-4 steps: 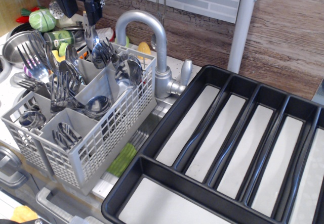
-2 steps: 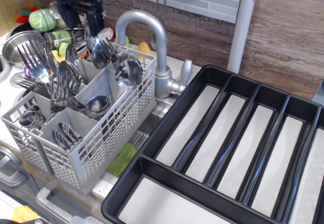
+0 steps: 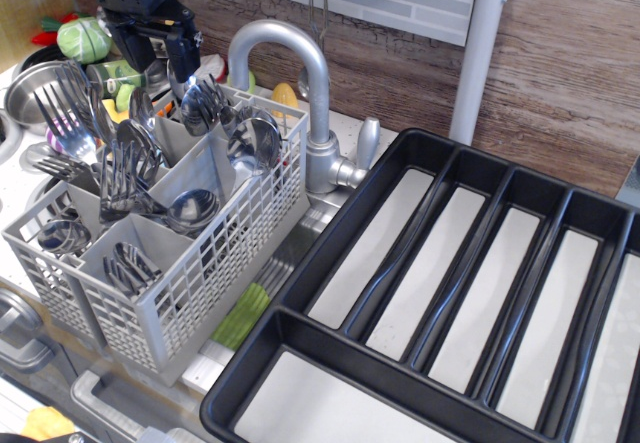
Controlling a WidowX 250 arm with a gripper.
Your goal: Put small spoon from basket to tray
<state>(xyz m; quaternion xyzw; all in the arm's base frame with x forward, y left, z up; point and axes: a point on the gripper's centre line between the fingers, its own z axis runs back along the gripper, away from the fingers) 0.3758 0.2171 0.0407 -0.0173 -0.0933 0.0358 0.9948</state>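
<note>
While the basket (image 3: 160,233), its cutlery and the tray (image 3: 450,293) are found exactly where they were in the two earlier frames, the gripper (image 3: 158,55) is seen a little lower than 0.4 s ago, its black body still partly cut by the upper edge. Its two fingers (image 3: 186,55) are held apart over the rear compartments of the basket, and nothing is gripped between them. One basket is counted, standing at the left on the counter (image 3: 25,188), and one tray, lying at the right with four long compartments fully shown, a fifth cut by the right edge, and one cross compartment in front. One grey tap (image 3: 300,93) rises between them, and one steel bowl (image 3: 40,88) sits behind the basket. The small spoon (image 3: 183,78) is probably the thin upright piece in the rear compartment just under the fingers, though it cannot be told with certainty among the crowded spoons and forks.
</note>
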